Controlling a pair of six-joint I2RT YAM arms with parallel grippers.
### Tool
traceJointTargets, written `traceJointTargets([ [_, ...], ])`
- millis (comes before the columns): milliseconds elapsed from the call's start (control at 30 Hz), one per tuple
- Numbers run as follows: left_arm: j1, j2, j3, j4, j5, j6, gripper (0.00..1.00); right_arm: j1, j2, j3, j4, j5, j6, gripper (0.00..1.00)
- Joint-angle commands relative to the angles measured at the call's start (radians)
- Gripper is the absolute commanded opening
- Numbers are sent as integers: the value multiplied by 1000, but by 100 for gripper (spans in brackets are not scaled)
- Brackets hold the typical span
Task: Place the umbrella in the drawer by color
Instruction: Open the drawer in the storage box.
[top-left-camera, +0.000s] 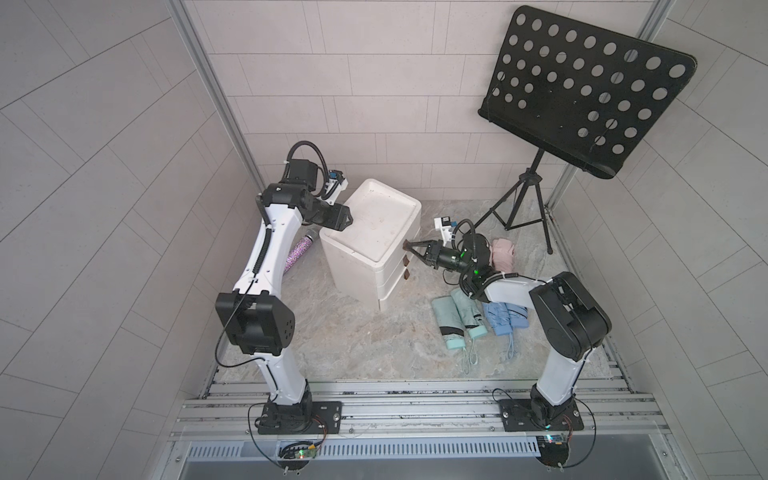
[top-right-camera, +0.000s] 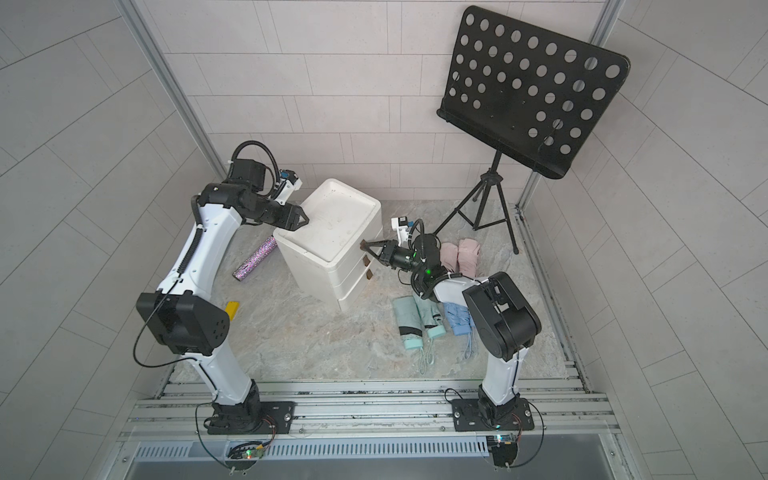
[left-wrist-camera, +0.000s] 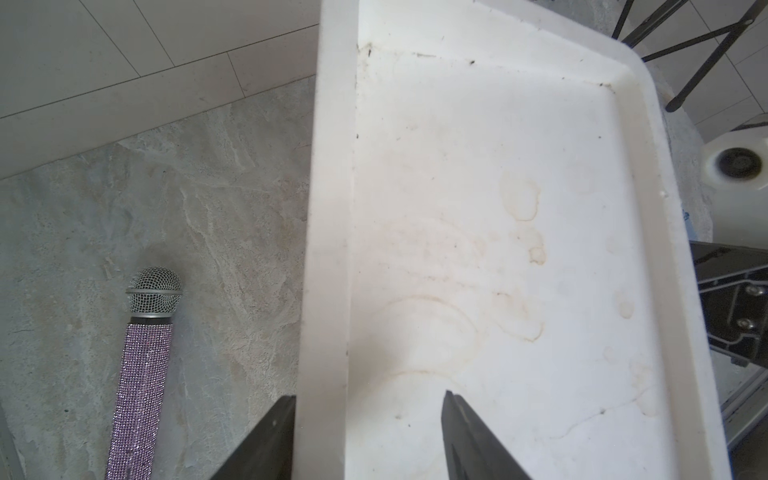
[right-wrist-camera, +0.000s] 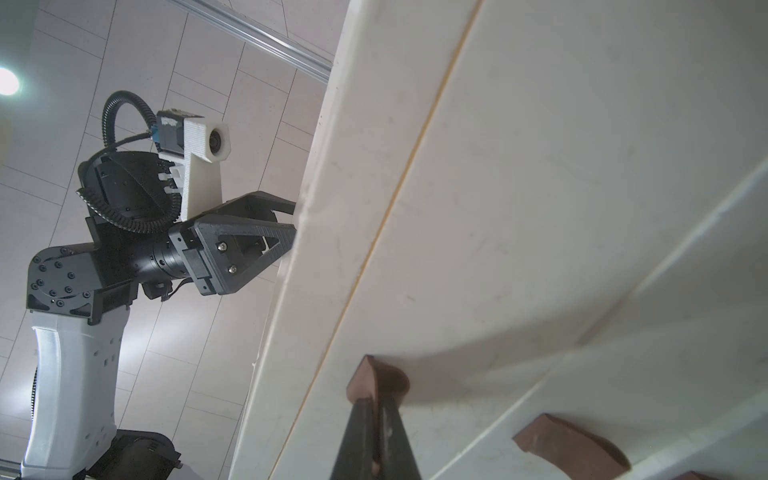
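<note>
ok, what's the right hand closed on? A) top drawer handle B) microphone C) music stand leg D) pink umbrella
A: in the right wrist view the right hand is pinched shut on the brown top drawer handle of the white cabinet.

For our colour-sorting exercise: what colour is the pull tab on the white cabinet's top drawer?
Brown. The pull tab shows best in the right wrist view.

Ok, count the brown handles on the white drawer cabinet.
3, stacked down the front of the white drawer cabinet: the top handle, pinched by the right gripper; the middle handle just beneath; the bottom handle lowest. None seems hidden.
</note>
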Motion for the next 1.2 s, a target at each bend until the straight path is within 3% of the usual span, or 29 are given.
traceJointTargets([
  [0, -2, 0, 4, -1, -15, 23, 54, 0, -91, -17, -28, -31, -51, 0],
  [433, -4, 27, 38, 0, -77, 50, 36, -2, -327, -51, -428, -27, -305, 0],
  [533, -12, 38, 43, 3, -91, 50, 35, -1, -363, -62, -493, -21, -347, 0],
  [633, -22, 48, 45, 6, -101, 52, 34, -2, -383, -72, -530, -18, -370, 0],
  [833, -38, 68, 69, 14, -137, 52, 19, -2, -410, -93, -553, -19, -382, 0],
  [1167, -32, 96, 91, 43, -233, 64, 12, -2, -452, -99, -643, -14, -440, 0],
])
